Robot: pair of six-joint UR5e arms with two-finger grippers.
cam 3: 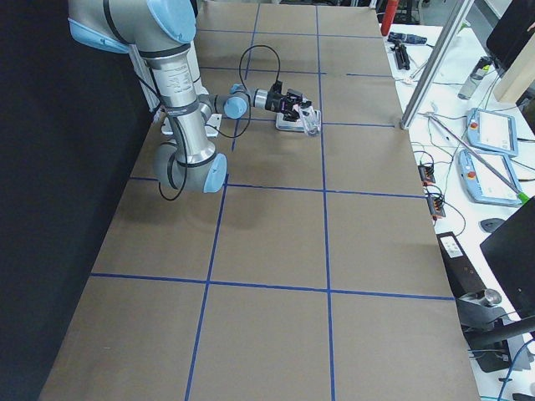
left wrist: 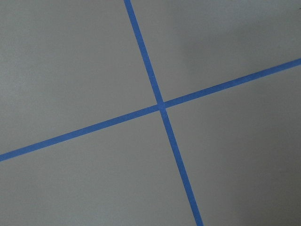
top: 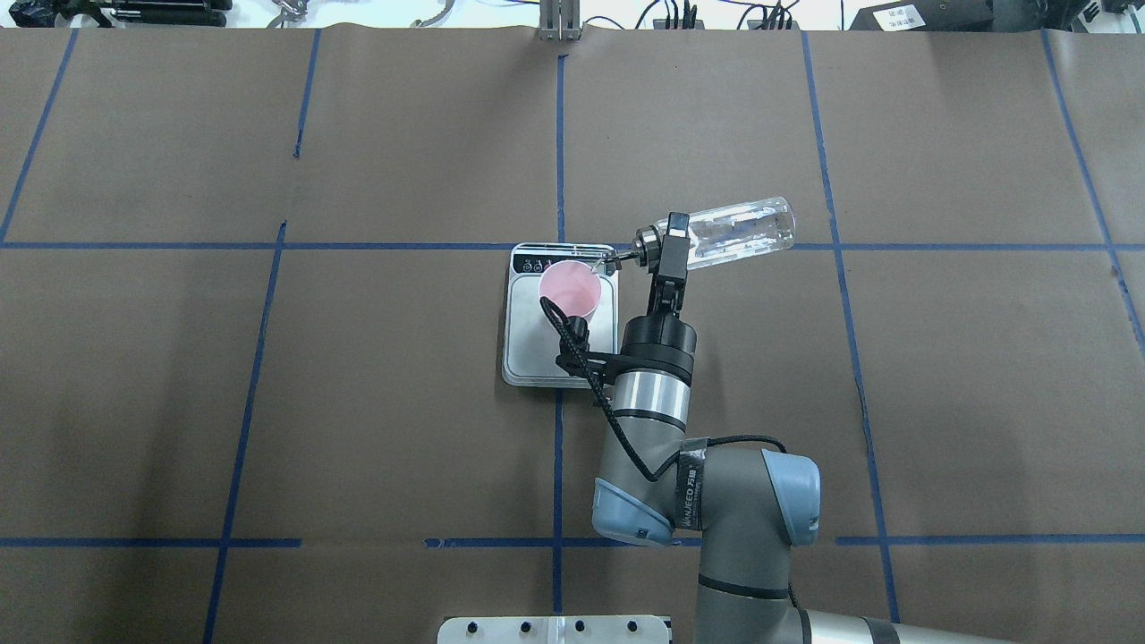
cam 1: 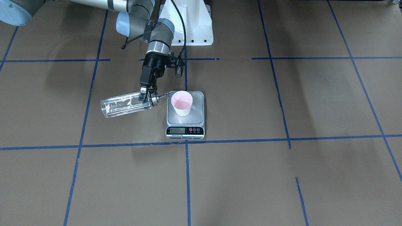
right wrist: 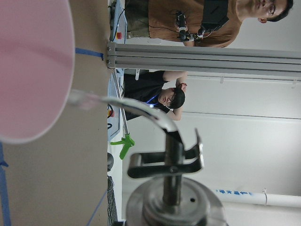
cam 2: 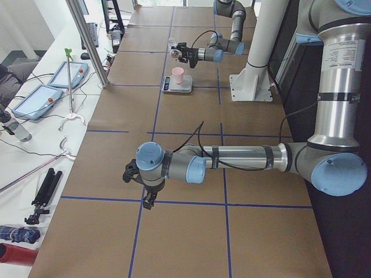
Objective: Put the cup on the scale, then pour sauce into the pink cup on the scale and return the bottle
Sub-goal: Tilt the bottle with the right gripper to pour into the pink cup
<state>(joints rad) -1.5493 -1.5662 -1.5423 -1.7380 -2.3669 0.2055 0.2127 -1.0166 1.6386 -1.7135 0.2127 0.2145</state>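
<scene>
The pale pink cup (cam 1: 181,102) stands upright on the steel platform of the scale (cam 1: 185,121), also in the overhead view: cup (top: 569,288), scale (top: 537,353). My right gripper (cam 1: 147,96) is shut on the neck of the clear glass bottle (cam 1: 124,105), which lies almost level, its metal spout (cam 1: 164,95) at the cup's rim. In the right wrist view the curved spout (right wrist: 155,115) reaches the pink cup (right wrist: 33,70), with clear liquid at its tip. My left gripper (cam 2: 145,200) hangs high over the table far from the scale; I cannot tell if it is open.
The robot's white base (cam 1: 188,28) stands behind the scale. Blue tape lines (left wrist: 160,106) cross the brown table. Tablets, cables and tripods lie on a side bench (cam 2: 40,98). Two people (right wrist: 169,96) are beyond the table.
</scene>
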